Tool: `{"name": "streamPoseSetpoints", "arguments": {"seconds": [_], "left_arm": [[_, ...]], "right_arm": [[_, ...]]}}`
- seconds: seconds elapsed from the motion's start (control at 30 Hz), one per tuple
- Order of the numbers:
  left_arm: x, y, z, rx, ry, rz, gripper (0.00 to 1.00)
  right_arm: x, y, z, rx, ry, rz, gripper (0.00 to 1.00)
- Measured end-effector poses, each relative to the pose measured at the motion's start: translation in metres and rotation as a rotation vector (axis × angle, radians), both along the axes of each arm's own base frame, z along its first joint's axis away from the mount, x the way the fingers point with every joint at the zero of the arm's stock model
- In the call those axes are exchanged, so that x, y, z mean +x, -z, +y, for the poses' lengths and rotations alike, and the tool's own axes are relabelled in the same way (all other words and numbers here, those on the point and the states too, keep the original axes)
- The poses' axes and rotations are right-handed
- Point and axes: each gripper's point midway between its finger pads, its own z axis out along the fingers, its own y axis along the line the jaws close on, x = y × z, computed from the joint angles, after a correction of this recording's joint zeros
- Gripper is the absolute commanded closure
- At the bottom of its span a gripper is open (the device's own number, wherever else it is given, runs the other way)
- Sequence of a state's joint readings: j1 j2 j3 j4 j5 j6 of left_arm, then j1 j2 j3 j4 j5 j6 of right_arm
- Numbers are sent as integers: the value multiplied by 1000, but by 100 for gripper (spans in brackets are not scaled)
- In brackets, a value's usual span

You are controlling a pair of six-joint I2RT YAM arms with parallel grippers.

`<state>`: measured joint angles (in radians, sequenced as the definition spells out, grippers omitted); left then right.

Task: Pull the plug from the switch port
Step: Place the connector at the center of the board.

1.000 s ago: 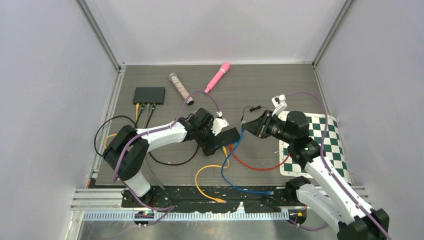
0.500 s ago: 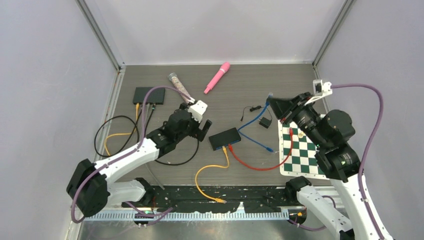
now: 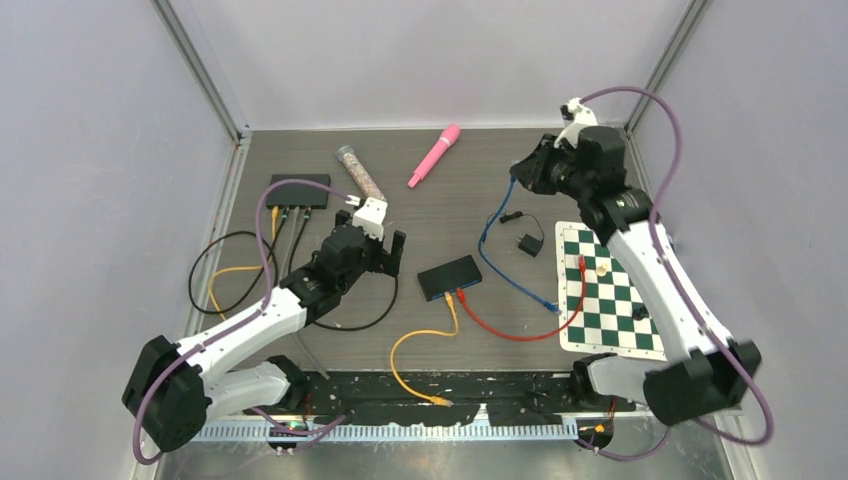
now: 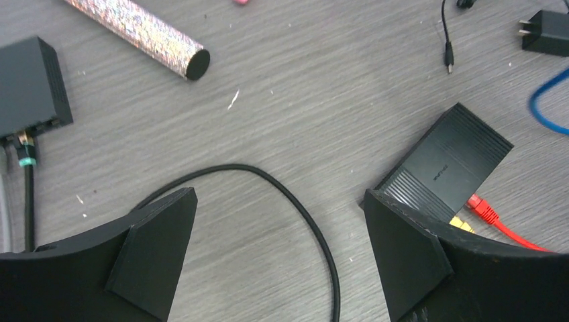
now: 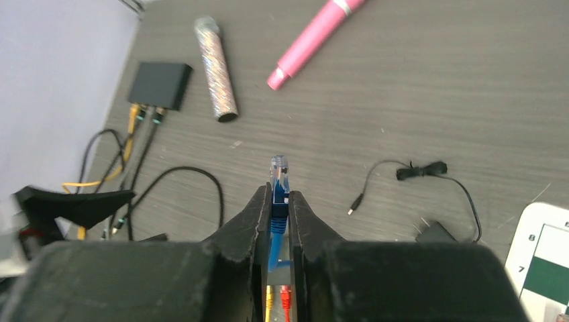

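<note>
A black network switch point(image 3: 449, 276) lies mid-table, with a yellow plug point(image 4: 460, 223) and a red plug point(image 4: 482, 207) in its ports. My right gripper point(image 3: 517, 177) is raised at the back right, shut on the blue plug point(image 5: 278, 191), which is out of the switch; its blue cable point(image 3: 500, 260) hangs down to the table. My left gripper point(image 3: 382, 250) is open and empty, left of the switch, with its right finger point(image 4: 402, 261) beside the switch's near corner point(image 4: 446, 168).
A second black switch point(image 3: 297, 190) with cables sits back left. A glitter tube point(image 3: 362, 176) and a pink marker point(image 3: 434, 155) lie at the back. A black adapter point(image 3: 529, 245) and a checkered mat point(image 3: 610, 290) are at the right. A black cable loop point(image 4: 295, 208) lies under my left gripper.
My right gripper has lifted the blue plug up and toward the back, away from the switch. My left gripper rose from the switch and drew back to the left.
</note>
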<state>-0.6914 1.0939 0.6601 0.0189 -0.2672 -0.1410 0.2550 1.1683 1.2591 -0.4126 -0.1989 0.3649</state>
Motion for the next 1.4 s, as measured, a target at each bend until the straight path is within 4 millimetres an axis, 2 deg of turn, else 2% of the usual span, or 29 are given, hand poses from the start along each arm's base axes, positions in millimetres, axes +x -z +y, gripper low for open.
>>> {"name": "streamPoseSetpoints", "arguments": {"seconds": [0.13, 0.27, 0.47, 0.6, 0.7, 0.8, 0.83, 0.87, 1.0, 1.07, 1.13, 1.27, 1.4], "left_arm": [[-4, 12, 3, -13, -13, 26, 0], [-4, 9, -1, -32, 2, 21, 0], [-6, 8, -7, -42, 44, 10, 0], [-8, 10, -10, -36, 69, 22, 0], [-9, 14, -13, -22, 87, 46, 0], [-10, 20, -16, -4, 110, 61, 0], [-10, 23, -17, 5, 120, 67, 0], [-11, 26, -18, 14, 131, 74, 0], [-14, 40, -22, 67, 183, 118, 0], [-14, 46, -25, 89, 202, 142, 0], [-14, 50, -27, 110, 223, 158, 1], [-13, 59, -32, 138, 254, 188, 1], [-11, 68, -38, 171, 293, 217, 0]], "right_arm": [[39, 69, -1, -12, -14, 189, 95], [69, 114, -5, -2, -22, 308, 95], [111, 140, -6, 19, -29, 365, 95], [128, 155, -6, 29, -21, 395, 94], [138, 165, -7, 46, -8, 418, 89], [150, 169, -5, 68, -10, 427, 82], [154, 169, -4, 76, -13, 429, 76], [158, 169, -3, 82, -15, 428, 64], [162, 162, -6, 103, -19, 423, 42], [162, 158, -9, 107, -19, 416, 35], [159, 153, -14, 110, -14, 406, 32], [136, 137, -26, 115, -1, 382, 31], [93, 114, -33, 125, 11, 333, 30]]}}
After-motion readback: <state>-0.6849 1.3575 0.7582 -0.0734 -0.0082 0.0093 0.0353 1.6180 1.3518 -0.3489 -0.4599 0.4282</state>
